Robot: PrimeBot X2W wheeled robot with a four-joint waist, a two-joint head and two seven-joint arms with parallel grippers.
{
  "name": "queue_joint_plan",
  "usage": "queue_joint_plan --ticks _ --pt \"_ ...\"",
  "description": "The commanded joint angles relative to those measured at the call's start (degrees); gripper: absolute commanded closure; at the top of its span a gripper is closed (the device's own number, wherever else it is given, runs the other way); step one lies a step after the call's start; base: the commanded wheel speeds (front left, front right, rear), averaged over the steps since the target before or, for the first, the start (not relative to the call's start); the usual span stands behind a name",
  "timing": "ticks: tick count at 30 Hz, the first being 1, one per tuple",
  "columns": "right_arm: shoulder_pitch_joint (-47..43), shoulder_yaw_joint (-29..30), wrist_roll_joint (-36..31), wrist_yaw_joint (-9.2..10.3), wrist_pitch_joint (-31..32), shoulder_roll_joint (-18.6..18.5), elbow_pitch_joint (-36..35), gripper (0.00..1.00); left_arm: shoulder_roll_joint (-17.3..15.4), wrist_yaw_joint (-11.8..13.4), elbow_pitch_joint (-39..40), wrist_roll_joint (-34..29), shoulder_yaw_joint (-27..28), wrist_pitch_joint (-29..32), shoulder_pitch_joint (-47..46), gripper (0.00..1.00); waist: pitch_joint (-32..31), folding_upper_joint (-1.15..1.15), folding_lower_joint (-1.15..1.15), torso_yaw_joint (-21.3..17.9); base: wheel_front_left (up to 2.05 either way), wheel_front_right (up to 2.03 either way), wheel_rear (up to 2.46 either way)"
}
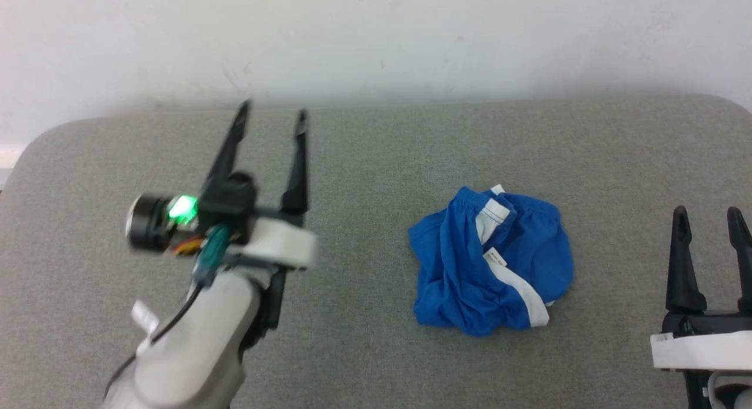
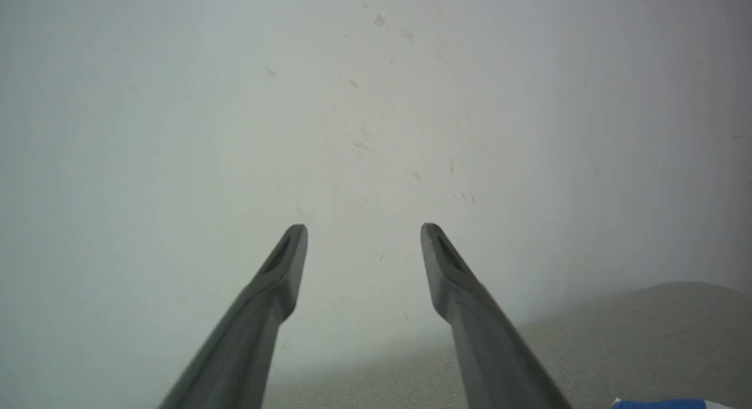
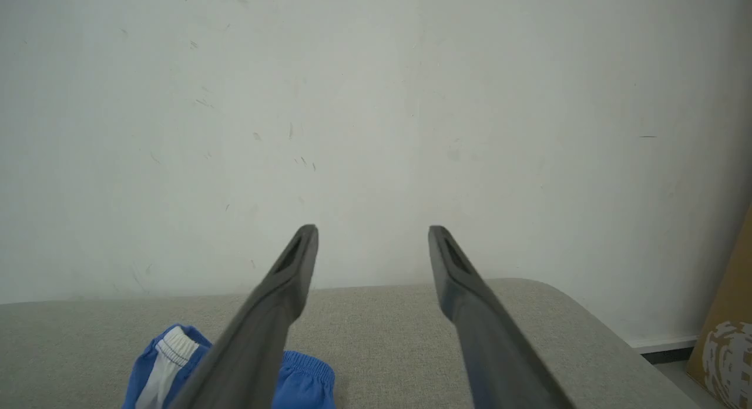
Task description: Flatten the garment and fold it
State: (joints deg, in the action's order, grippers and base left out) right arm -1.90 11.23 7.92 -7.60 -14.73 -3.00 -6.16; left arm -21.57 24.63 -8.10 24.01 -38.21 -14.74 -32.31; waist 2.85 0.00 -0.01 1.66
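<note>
**Both claws open and empty, shorts bunched between them**

The left claw hangs raised over the left part of the counter, its two long dark fingers spread well apart with nothing between them and touching nothing. A green light glows at its wrist. The right claw hangs raised too at the right edge, its fingers also parted and empty. It is nearer the cloth than the left claw is, but apart from it.

Between the two, right of centre on the grey cloth-covered counter, lies the royal blue athletic shorts with white side stripes, crumpled into a rounded heap. A gathered elastic waistband shows at the far side of the heap, a white stripe runs down the near right, and a small white tag sits about mid-heap. No print can be seen in this bundle.

I judge the fabric thin, light and limp, likely a little slick. It should lift easily but sag and slide, so a pinch on loose folds would only drag the heap. The thicker waistband looks the surest hold, one claw at each end of it, to pull the shorts open and lay them flat.

Behind the counter stands a plain pale wall.
</note>
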Motion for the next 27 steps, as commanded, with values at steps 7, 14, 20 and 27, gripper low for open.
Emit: queue_joint_plan --ticks 7,14,20,27 --pt "-1.44 -0.21 -0.75 0.11 -0.27 0.13 0.50 0.00 1.89 2.17 6.95 -6.99 13.01 -0.25 17.97 0.00 -0.39 0.00 0.01 0.30 0.00 0.00 0.00" --pt "-2.76 -0.46 -0.58 0.11 -0.27 0.13 2.30 0.00 5.94 -1.33 7.56 -11.96 20.96 -0.25 28.88 0.00 -0.67 0.00 0.01 0.54 0.00 0.00 0.00" --pt "-3.65 -0.60 -0.24 0.11 -0.27 0.13 3.10 0.00 9.70 -6.49 7.04 -14.44 25.07 -0.26 32.61 0.00 -0.80 0.00 0.01 0.79 0.00 0.00 0.00" --pt "-3.30 -0.90 0.12 0.11 -0.27 0.13 3.24 0.00 12.87 -12.08 7.67 -17.08 29.84 -0.26 33.06 0.00 -1.29 0.00 0.01 0.20 0.00 0.00 0.00"
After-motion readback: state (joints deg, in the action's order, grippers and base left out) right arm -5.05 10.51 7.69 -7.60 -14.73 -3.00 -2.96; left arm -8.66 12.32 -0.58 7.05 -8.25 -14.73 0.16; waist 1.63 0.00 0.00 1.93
